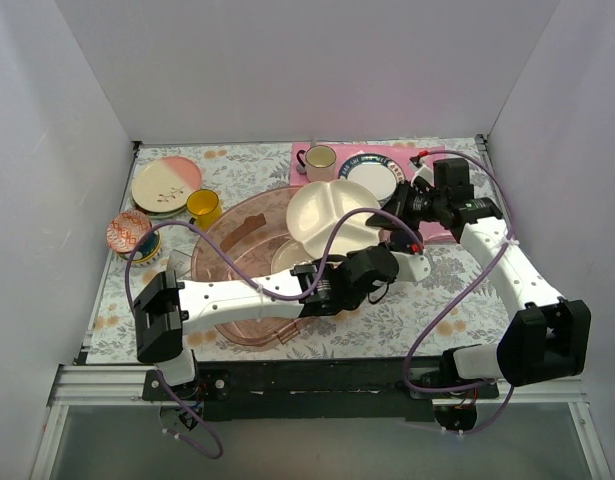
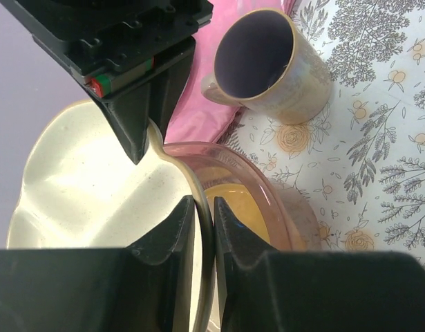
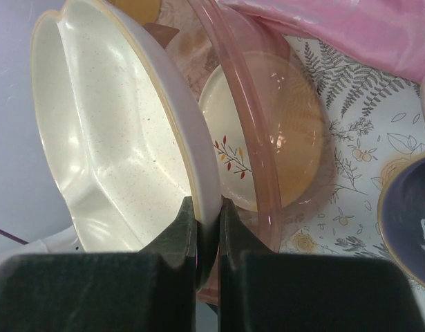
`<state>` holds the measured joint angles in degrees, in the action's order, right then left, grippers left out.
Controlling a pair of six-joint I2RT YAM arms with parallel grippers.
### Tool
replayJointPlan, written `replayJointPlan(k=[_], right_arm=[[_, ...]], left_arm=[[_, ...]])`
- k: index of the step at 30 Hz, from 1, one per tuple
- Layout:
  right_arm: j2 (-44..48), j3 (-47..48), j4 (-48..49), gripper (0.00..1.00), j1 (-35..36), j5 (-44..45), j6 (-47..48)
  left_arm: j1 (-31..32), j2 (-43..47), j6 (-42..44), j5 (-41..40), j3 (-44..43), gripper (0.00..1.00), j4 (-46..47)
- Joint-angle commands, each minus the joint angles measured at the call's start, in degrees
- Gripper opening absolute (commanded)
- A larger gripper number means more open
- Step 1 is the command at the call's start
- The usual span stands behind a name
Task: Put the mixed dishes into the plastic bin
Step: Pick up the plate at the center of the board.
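Both grippers hold the cream three-section plate [image 1: 327, 213], tilted over the right end of the translucent pink plastic bin [image 1: 227, 250]. My left gripper [image 1: 385, 240] is shut on its near rim [image 2: 204, 211]. My right gripper [image 1: 397, 205] is shut on its right rim [image 3: 207, 207]. The cream floral plate [image 3: 260, 131] lies inside the bin. The grey mug with a dark-blue inside [image 2: 267, 62] stands just outside the bin by the pink cloth, hidden under the right arm in the top view. The yellow mug [image 1: 203, 207], patterned bowl [image 1: 129, 235] and mint-green plate [image 1: 159, 213] are at the far left.
A cream-and-pink plate [image 1: 165, 185] lies on the mint-green plate. The pink cloth [image 1: 382, 155] at the back holds a cream mug [image 1: 320, 158] and a blue-rimmed white plate [image 1: 372, 178]. White walls enclose the table. Purple cables loop over the bin and the right side.
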<state>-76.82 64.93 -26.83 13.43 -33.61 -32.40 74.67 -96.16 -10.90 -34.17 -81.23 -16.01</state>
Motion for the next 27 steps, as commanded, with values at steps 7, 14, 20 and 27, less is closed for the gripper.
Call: replayJointPlan(k=[7,14,20,27], right_arm=[[4.22,-5.68,17.49,0.01,-6.92,-17.54,-2.84],[6.68,-6.65,17.42,0.01,-8.68,-17.55,-0.21],[8.87,-9.11,19.01,0.01,-10.7,-17.37,1.37],[11.86,-11.3,19.88,0.01,-11.85,-20.09,8.84]], left_arm=[[0.91,5.45,-7.0,0.68,-8.06,0.01,9.33],[0.21,9.05,-23.34,5.78,-8.33,0.87,6.17],[-5.32,14.67,-39.18,15.79,-6.22,0.98,2.39],[-20.86,28.37,-64.21,33.53,8.0,0.98,4.58]])
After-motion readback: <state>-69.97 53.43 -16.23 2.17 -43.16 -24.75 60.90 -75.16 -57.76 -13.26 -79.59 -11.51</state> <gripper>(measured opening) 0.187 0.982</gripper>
